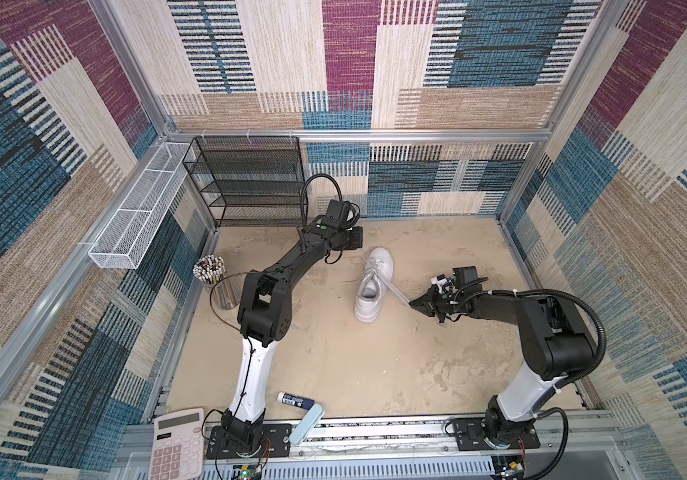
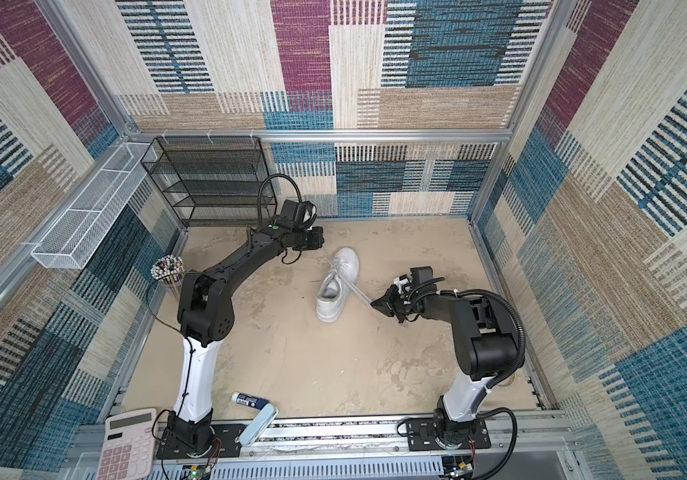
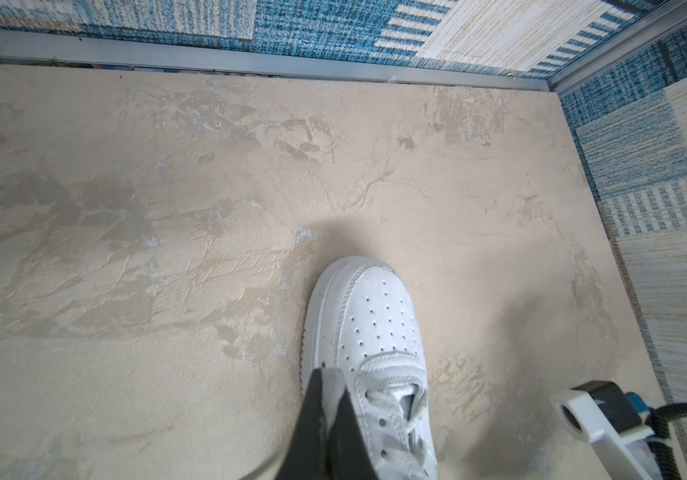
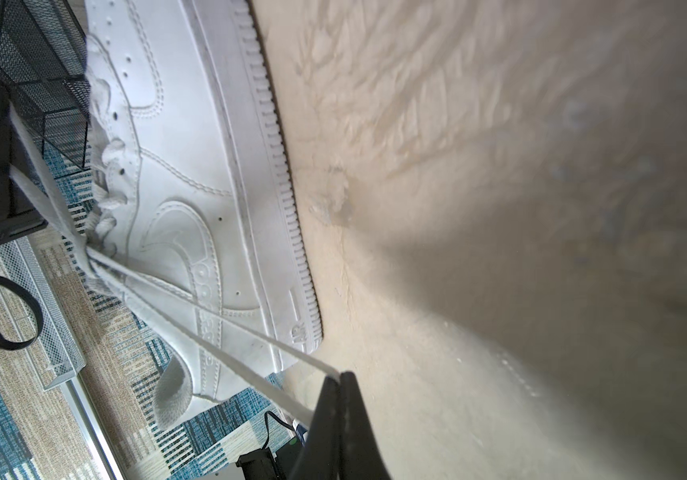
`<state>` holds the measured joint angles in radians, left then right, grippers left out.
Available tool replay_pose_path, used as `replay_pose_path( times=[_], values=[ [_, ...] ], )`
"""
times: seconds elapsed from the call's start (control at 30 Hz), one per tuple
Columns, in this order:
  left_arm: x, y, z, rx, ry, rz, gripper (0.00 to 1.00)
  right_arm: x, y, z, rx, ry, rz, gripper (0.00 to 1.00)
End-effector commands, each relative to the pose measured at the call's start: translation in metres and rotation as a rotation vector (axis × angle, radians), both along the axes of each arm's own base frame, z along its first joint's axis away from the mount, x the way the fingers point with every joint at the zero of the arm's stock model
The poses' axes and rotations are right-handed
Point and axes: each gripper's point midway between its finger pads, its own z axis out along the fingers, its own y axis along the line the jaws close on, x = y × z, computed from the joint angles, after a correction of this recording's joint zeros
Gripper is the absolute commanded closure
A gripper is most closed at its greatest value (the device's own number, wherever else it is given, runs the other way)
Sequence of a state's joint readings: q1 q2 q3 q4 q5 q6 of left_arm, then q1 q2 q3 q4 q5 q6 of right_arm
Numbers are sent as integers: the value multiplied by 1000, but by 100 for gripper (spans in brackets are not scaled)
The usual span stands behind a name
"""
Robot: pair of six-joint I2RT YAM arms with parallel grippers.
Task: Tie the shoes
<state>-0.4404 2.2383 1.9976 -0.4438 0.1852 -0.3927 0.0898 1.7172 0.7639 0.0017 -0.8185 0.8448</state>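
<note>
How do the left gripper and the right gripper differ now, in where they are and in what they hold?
The left gripper hangs by the toe of the sneaker; the right gripper sits off its side, near the heel. The right gripper plainly pinches a taut lace at its tips; the left gripper seems to hold the other lace, but that pinch is hidden. Both are shut.

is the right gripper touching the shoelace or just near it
Touching. The right wrist view shows the right gripper shut on the white lace, which runs taut to the sneaker.
</note>
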Motion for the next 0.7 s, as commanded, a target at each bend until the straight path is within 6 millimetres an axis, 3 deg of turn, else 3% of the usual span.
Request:
replay_pose_path(
  times=[0.0,0.67],
  values=[
    [14,7,20,-14,-79,52,100,2,-10,-2,-30,1,-28,100],
    [15,26,15,-7,-66,98,100,5,-18,-5,-36,6,-39,100]
  ],
)
